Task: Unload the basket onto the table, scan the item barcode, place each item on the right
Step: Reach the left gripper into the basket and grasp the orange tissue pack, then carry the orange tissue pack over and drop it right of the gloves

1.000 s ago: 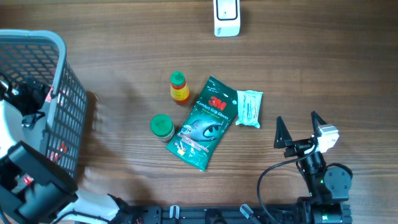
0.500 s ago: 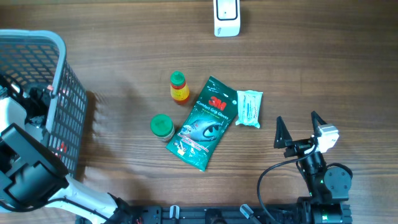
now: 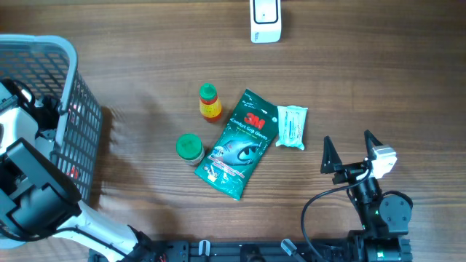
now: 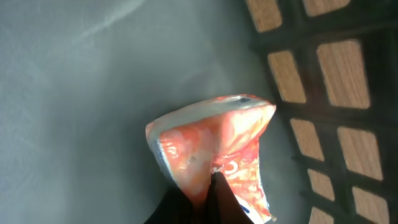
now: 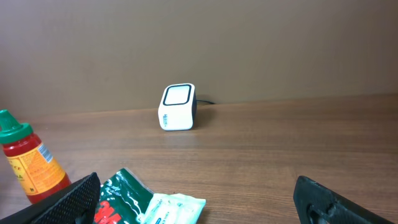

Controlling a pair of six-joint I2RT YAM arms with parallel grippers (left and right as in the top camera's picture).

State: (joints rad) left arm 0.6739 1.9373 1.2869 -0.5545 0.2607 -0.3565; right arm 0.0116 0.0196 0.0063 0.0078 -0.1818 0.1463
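In the left wrist view an orange-red foil packet (image 4: 211, 143) stands up against the grey basket wall, and my left gripper (image 4: 208, 185) is shut on its lower edge. From overhead, that gripper (image 3: 42, 110) is down inside the grey wire basket (image 3: 44, 45) at the far left. The white barcode scanner (image 3: 265, 20) stands at the table's far edge, also seen from the right wrist as a small white box (image 5: 177, 107). My right gripper (image 3: 351, 153) rests open near the front right, with nothing between its fingers.
On the table's middle lie a green 3M packet (image 3: 240, 143), a red bottle with a green cap (image 3: 210, 102), a green-lidded jar (image 3: 190, 148) and a white wipes packet (image 3: 292, 126). The basket's mesh wall (image 3: 80, 131) stands between the left arm and these.
My left gripper has gone from open to shut on the orange-red packet, and the left arm has shifted inside the basket. The right arm has not moved.
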